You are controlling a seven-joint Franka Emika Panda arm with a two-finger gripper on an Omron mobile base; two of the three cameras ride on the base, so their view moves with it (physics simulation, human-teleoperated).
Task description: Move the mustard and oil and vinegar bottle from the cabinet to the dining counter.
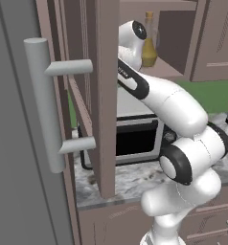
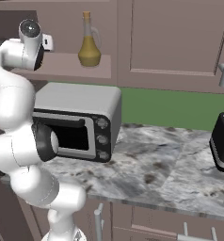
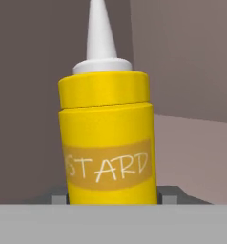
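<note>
The 2 fingertips (image 3: 169,194) flank the mustard (image 3: 107,138) low on its body, apparently clamped on it, upright on the cabinet (image 2: 170,42) shelf. Gripped so low, it might tip during withdrawal. Farther along the shelf, the oil and vinegar bottle (image 2: 89,43) risks a knock.

The cabinet (image 2: 147,42) shelf (image 2: 62,68) bears the oil and vinegar bottle (image 2: 89,44) and the mustard (image 3: 107,138).
</note>
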